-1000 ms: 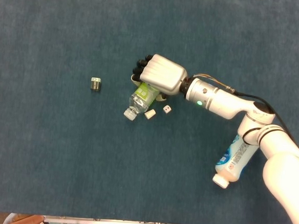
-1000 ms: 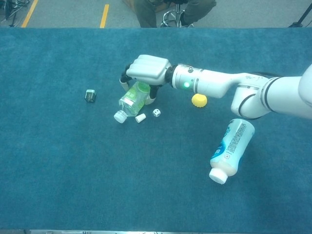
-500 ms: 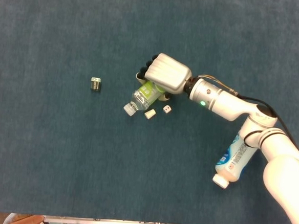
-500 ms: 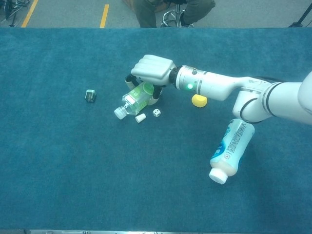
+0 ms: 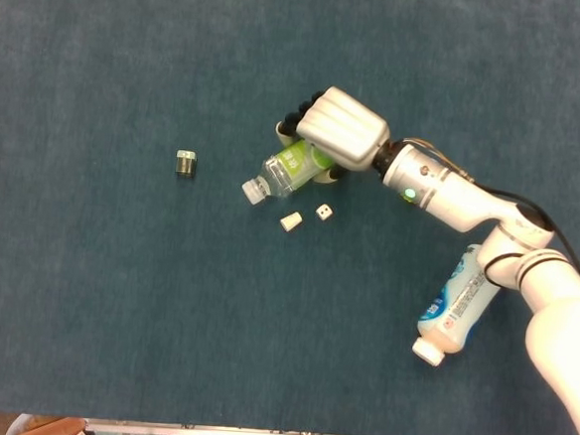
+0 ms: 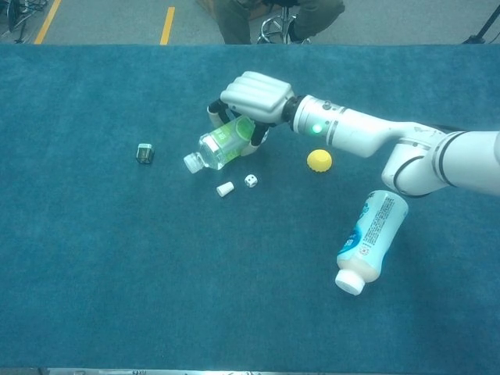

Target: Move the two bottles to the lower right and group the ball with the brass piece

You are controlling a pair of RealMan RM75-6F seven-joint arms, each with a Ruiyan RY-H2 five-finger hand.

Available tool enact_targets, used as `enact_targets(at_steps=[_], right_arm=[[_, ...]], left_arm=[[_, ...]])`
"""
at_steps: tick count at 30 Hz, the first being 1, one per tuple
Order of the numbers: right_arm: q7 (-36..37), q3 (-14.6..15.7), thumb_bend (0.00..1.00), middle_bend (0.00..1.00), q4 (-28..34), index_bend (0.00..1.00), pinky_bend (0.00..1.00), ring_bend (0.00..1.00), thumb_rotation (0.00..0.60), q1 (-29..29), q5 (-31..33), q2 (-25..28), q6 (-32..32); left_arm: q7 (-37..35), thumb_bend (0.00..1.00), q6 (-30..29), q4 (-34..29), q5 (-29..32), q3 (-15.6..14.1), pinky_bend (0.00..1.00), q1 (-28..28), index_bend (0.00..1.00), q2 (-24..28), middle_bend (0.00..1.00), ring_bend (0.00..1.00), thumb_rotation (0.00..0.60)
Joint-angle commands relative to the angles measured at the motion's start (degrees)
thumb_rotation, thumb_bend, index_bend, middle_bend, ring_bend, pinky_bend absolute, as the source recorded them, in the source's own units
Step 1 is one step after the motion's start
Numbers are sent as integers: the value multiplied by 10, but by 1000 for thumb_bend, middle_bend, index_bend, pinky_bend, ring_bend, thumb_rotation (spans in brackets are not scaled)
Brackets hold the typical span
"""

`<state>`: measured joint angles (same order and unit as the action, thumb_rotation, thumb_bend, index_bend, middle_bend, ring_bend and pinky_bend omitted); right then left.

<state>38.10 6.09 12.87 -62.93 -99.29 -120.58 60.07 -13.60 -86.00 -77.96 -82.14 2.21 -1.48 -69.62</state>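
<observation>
One bottle, the clear bottle (image 5: 286, 171), is gripped at its green-labelled base by the right hand (image 5: 341, 130), whose fingers (image 6: 214, 108) are curled closed around it. Over the last second it has been raised and carried rightward, its cap end drawn away from the small white peg (image 5: 290, 221) and the die (image 5: 323, 211), which are left below the fingers. The white bottle (image 5: 456, 306) is already laid at the lower right, so that is judged to be the destination. The yellow ball (image 6: 318, 160) and brass piece (image 5: 185, 162) remain well apart. No left hand is seen.
</observation>
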Motion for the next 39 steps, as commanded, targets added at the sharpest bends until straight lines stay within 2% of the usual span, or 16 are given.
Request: enact_targets(at_steps=[1,11,18,26,39], right_arm=[[5,-4,10,649,12,736,565,531,600,10,5,11,19],[6,-7,16,649,85,737,566,531,600,46,6,73,107],[-25,8,16,649,201,736,565,531,600,77,-9,140,146],[-79,26,16,649,347,736,566,531,600,91,-25,215,136],[-157,52,16,649,517,736,566,532,600,101,-49,311,96]], left_arm=[[4,19,1,-3,1,1,410,1,303,1,170,152,600],[32,19,3,-25,2,4,410,5,303,4,170,153,600],[55,19,3,-43,5,7,410,8,302,4,171,152,600],[73,19,4,-57,8,11,410,11,302,8,170,153,600],[123,19,15,-94,-4,15,410,33,302,27,170,152,600]])
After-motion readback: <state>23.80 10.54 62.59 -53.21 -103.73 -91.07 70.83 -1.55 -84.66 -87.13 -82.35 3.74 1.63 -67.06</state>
